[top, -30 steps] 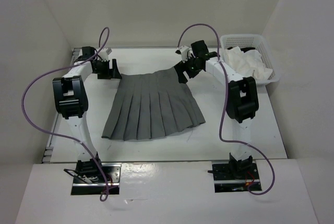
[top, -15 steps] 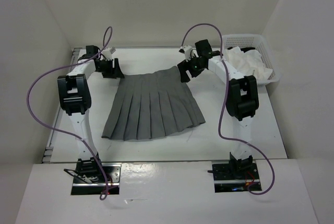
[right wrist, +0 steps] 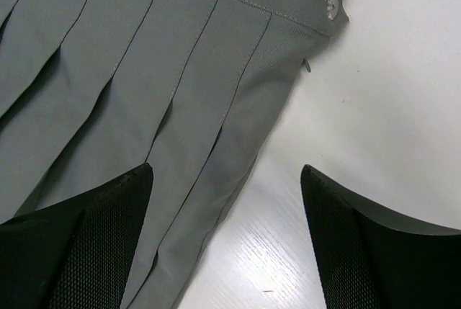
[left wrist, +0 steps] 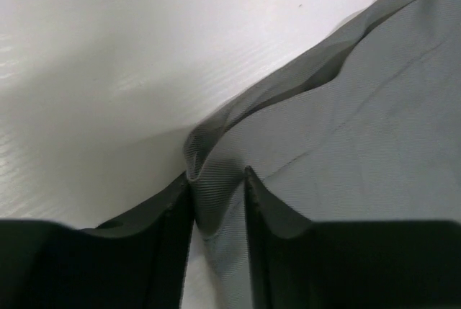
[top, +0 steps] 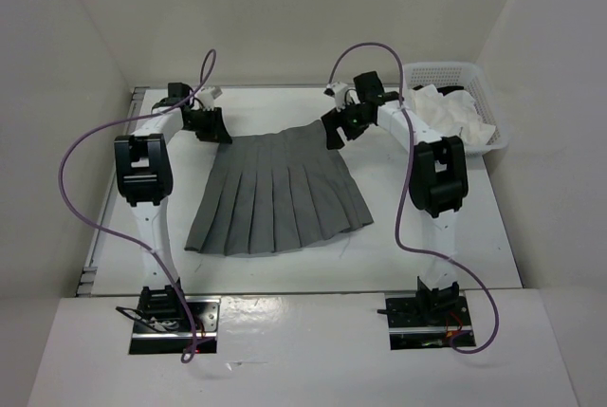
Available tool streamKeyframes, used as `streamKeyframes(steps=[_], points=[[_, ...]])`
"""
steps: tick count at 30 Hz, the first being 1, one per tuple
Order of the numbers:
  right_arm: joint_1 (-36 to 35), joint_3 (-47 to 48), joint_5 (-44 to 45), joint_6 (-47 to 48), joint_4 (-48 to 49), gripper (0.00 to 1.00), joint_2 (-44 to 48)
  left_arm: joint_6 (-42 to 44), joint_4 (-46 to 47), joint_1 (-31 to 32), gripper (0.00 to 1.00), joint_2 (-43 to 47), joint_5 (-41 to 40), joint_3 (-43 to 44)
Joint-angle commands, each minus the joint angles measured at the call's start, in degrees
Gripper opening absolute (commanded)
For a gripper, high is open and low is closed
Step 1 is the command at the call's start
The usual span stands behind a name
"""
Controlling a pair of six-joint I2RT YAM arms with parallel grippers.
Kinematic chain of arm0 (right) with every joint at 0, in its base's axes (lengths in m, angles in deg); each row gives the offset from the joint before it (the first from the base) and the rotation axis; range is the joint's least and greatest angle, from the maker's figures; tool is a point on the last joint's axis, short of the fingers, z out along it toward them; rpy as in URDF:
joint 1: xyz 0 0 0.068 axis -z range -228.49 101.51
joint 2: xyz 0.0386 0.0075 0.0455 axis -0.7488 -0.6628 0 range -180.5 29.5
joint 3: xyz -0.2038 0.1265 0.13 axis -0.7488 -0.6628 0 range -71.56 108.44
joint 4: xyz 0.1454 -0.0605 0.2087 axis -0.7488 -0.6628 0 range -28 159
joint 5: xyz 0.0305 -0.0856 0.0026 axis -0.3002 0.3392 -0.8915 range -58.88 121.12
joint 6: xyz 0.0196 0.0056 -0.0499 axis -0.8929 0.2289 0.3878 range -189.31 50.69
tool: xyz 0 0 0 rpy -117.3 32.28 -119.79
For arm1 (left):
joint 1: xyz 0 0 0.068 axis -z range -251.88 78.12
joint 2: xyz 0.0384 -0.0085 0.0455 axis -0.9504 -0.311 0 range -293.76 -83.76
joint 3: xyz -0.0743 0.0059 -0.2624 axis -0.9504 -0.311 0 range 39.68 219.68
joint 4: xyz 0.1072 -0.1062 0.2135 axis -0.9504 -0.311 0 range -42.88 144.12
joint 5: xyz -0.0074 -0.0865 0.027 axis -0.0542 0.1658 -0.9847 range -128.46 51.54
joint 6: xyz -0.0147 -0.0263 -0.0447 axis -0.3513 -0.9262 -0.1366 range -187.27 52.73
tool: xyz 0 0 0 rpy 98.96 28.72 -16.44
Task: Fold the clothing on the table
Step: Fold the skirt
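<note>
The clothing (top: 277, 194), a dark grey pleated skirt, lies flat on the table (top: 427, 246) with its waistband at the far side. My left gripper (top: 216, 132) is at the far-left waistband corner. In the left wrist view its fingers (left wrist: 218, 179) straddle a bunched fold of the grey fabric (left wrist: 360, 129). My right gripper (top: 332, 132) hovers at the far-right waistband corner. In the right wrist view it (right wrist: 227, 179) stands wide open over the skirt's side edge (right wrist: 144, 71), one finger above the pleats and one above bare table (right wrist: 382, 93). A small button (right wrist: 332, 5) marks that corner.
A white lattice basket (top: 438, 68) holding white cloths (top: 446, 113) stands at the far right, close behind the right arm. White walls enclose the table. A metal rail (top: 90, 265) runs along the left edge.
The left arm has shifted right onto the waistband corner and its jaws have closed in on the fabric. The right gripper has barely moved and stays open.
</note>
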Motion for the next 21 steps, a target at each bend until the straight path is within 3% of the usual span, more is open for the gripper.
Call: streamKeyframes(steps=[1, 5, 12, 17, 21], points=[[0.4, 3.4, -2.3, -0.1, -0.2, 0.87, -1.9, 1.3, -1.5, 0.1, 0.37, -1.8, 1.6, 1.7], [1.1, 6.6, -4.6, -1.4, 1.1, 0.86, -4.6, 1.8, -1.5, 0.1, 0.18, -1.2, 1.0, 1.7], [4.4, 19.4, -10.5, -6.7, 0.0, 0.84, -15.4, 3.5, -2.0, 0.7, 0.13, 1.0, -1.0, -0.3], [5.7, 40.5, -13.6, -7.8, -12.2, 0.8, -29.8, 4.1, -2.0, 1.8, 0.13, 1.6, -2.0, -0.8], [6.2, 72.4, -15.4, -6.8, -25.4, 0.76, -43.3, 4.7, -2.6, 2.9, 0.13, 2.1, -2.0, -1.3]])
